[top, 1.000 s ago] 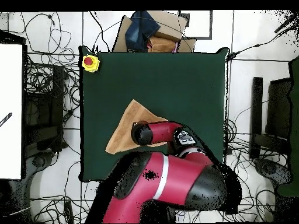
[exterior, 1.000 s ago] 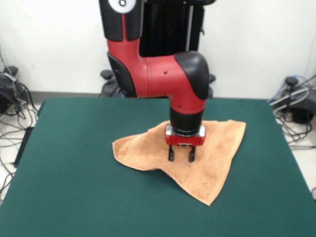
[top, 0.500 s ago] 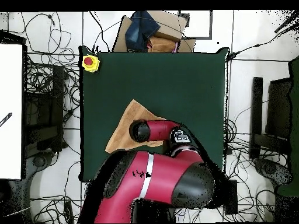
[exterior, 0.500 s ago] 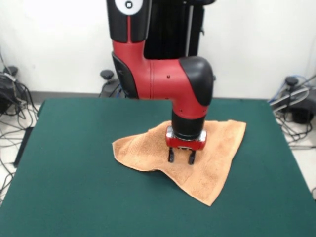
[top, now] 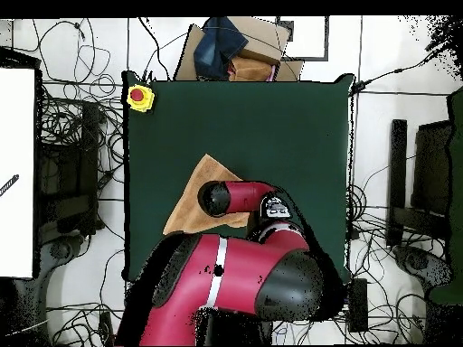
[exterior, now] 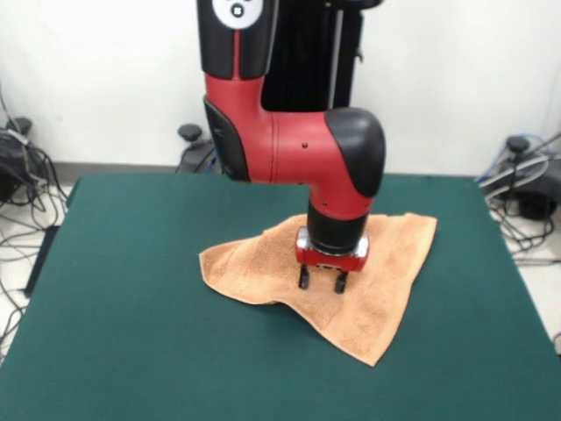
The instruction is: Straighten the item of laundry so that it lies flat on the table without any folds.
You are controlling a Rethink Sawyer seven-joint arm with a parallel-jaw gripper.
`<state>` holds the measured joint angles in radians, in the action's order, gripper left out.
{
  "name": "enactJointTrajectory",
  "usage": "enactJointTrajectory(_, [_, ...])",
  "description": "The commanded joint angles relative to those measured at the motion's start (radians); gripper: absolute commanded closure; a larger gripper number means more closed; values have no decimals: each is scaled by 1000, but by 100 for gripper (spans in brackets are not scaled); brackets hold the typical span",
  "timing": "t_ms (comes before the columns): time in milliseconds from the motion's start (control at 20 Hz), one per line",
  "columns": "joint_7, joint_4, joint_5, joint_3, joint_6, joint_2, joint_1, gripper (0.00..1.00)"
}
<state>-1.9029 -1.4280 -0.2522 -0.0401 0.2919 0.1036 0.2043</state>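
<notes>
The peach-orange towel, the item of laundry (exterior: 386,263) (top: 192,206), lies crumpled in an uneven, roughly triangular shape on the dark green table (exterior: 131,333) (top: 271,117), with one corner pointing toward the front edge and a fold along its left side. My gripper (exterior: 322,282) points straight down over the towel's middle. Its two fingers stand apart, open, with the tips at or just above the cloth. In the overhead view the arm's red-and-black wrist (top: 213,198) covers the gripper and part of the towel.
A yellow box with a red button (top: 139,97) sits at a table corner. Cardboard and dark cloth (top: 231,45) lie beyond the table's far edge. Cables run over the floor on both sides.
The arm has shifted slightly to the right in the front view and the gripper has come down a little over the towel. The towel's shape is unchanged.
</notes>
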Motion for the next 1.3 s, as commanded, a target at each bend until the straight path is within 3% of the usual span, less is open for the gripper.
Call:
enactJointTrajectory(50, [-65,260,-18,-47,-183,-336,58,0])
enactJointTrajectory(300, [24,304,-83,-121,-167,-364,114,0])
enactJointTrajectory(400, [-13,297,-118,-100,-245,-341,79,0])
enactJointTrajectory(550, [-32,172,-85,-107,-94,-208,71,0])
enactJointTrajectory(700, [-62,33,-67,-112,-34,-70,65,0])
enactJointTrajectory(1100, [-164,37,-1,-100,-73,-52,-6,0])
enactJointTrajectory(1300, [-197,0,32,-82,-38,-1,-44,0])
